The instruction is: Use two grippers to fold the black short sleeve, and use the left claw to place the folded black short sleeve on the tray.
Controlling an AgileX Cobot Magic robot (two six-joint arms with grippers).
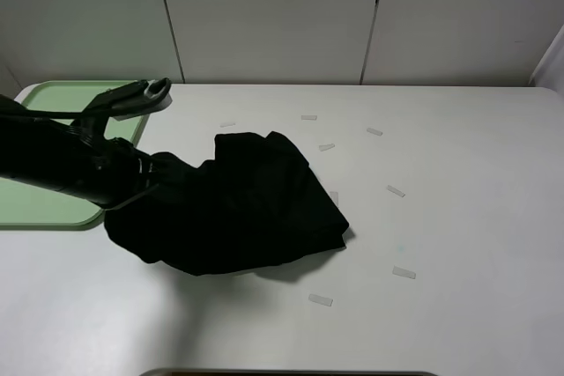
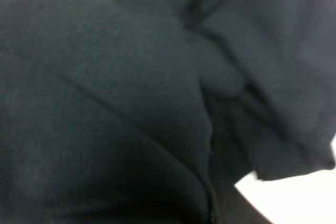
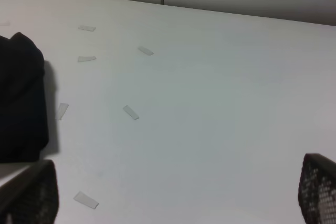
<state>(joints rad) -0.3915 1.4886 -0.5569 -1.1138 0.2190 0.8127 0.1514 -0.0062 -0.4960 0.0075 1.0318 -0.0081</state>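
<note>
From up high, the black short sleeve [image 1: 256,209] lies as a dark bundle on the table [image 1: 458,217], left of the middle. One end is just beside the tray [image 1: 44,204], which sits at the back left corner. The left claw [image 1: 159,169] is buried in that end. Its jaws are shut, and they seem to pinch the cloth.

The left wrist view shows only black cloth, very close.

In the right wrist view the right claw [image 3: 176,200] is wide open and holds nothing. It is not touching the bundle.

I think the best way is to fold first — carry the held end to the right, away from the tray, and lay it over the rest.
</note>
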